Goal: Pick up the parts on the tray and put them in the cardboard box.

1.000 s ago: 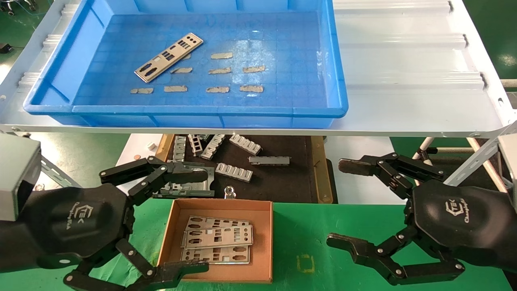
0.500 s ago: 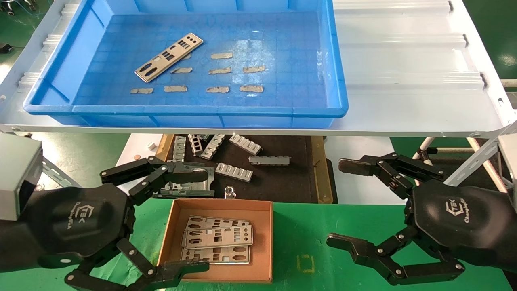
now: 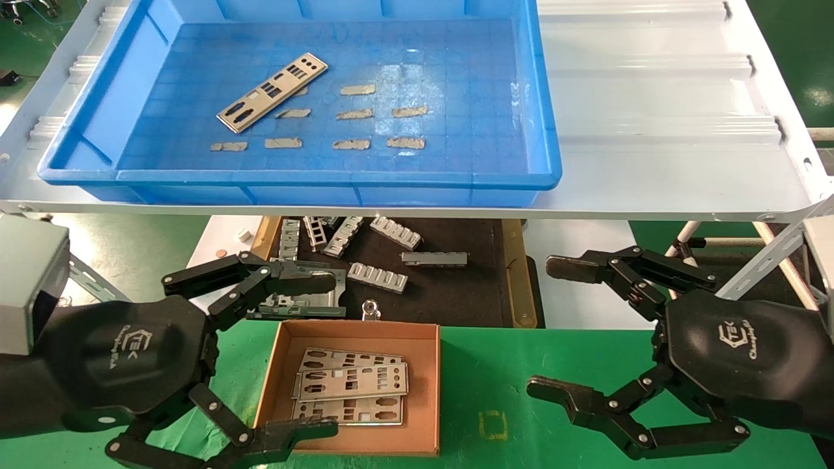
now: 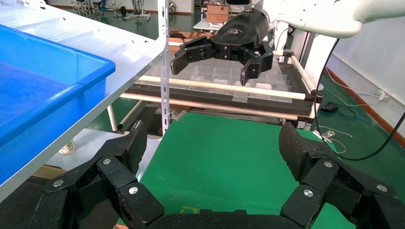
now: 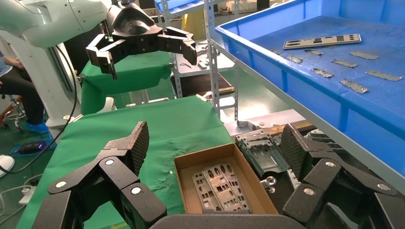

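Observation:
One silvery punched plate (image 3: 272, 92) lies at an angle in the left half of the blue tray (image 3: 313, 177) on the white shelf; it also shows in the right wrist view (image 5: 322, 41). The cardboard box (image 3: 427, 384) sits on the green table below and holds three stacked plates (image 3: 352, 384), also seen in the right wrist view (image 5: 220, 187). My left gripper (image 3: 319, 355) is open and empty, its fingers to either side of the box's left end. My right gripper (image 3: 554, 329) is open and empty over the green table, right of the box.
Several small grey patches (image 3: 355, 114) lie on the tray floor. Ribbed grey brackets (image 3: 378, 277) lie on a dark mat under the shelf, behind the box. A shelf upright (image 3: 769, 260) stands at the far right.

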You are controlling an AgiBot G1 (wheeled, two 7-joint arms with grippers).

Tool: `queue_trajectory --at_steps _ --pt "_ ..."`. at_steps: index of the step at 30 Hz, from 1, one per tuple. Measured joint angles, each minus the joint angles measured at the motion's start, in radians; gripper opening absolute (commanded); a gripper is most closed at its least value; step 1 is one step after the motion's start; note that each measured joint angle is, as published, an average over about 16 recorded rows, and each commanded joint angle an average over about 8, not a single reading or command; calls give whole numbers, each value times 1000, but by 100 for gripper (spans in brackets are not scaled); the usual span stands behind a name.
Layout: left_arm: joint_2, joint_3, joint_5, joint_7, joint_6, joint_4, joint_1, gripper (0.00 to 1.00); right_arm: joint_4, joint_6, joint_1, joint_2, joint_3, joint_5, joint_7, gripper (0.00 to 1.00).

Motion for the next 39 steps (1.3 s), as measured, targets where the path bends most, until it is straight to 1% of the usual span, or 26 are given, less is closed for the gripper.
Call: queue_trajectory --at_steps 39 --pt "0 0 0 0 0 0 0 100 0 0 0 0 0 0 0 100"
